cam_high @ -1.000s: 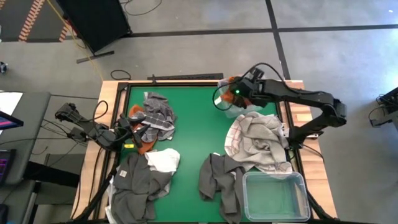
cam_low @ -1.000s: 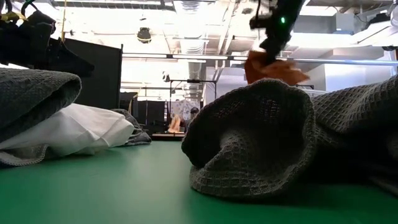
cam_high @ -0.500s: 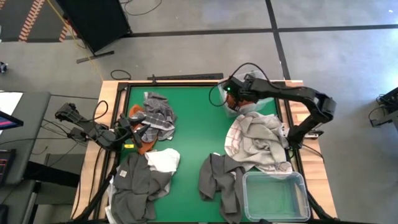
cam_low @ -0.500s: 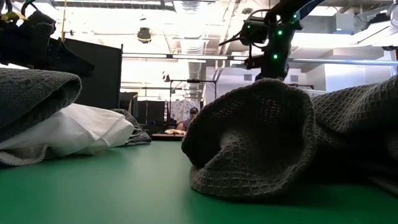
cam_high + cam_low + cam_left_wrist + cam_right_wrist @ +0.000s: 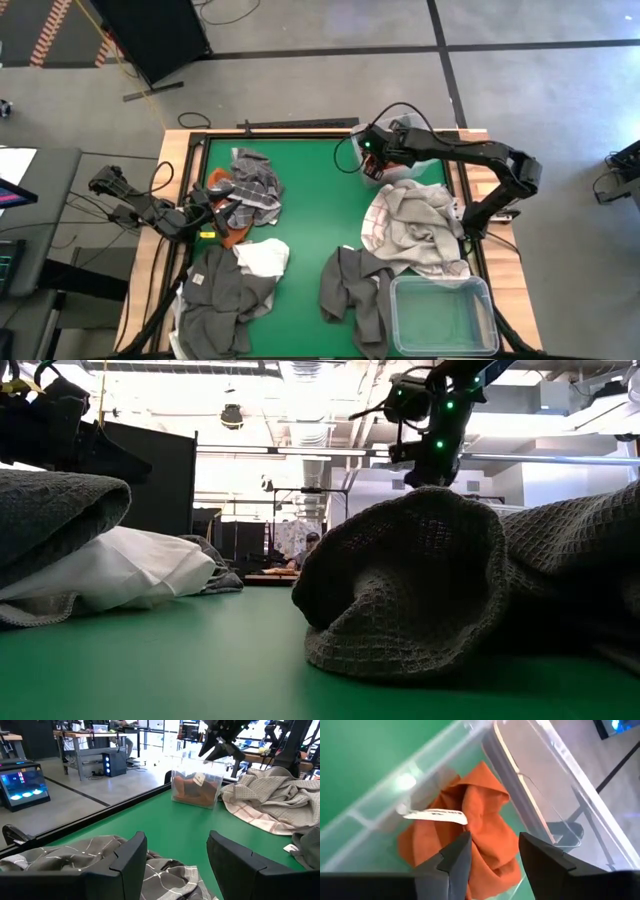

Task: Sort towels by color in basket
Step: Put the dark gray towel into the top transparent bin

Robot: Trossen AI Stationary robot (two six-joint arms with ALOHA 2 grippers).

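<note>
A rust orange towel point(image 5: 470, 830) lies crumpled on the floor of a clear bin point(image 5: 530, 785) at the table's far right point(image 5: 400, 168). Its white label faces up. My right gripper point(image 5: 492, 842) hangs open just above it, inside the bin's mouth point(image 5: 372, 160), and nothing is between the fingers. The left wrist view shows the same bin point(image 5: 197, 787) with the towel inside. My left gripper point(image 5: 177, 845) waits open at the table's left edge point(image 5: 205, 205), over a grey plaid towel point(image 5: 250, 185).
A white towel with reddish grid lines point(image 5: 415, 225) lies beside the bin. Dark grey towels point(image 5: 355, 290) point(image 5: 215, 300), a white towel point(image 5: 265, 258) and another orange towel point(image 5: 228, 235) lie nearer. A second clear bin point(image 5: 443, 315) stands at the near right corner.
My right gripper has moved a little toward the table's left edge and down over the far bin. It has let go of the orange towel, which hung below it a second ago. The towel has dropped into the bin.
</note>
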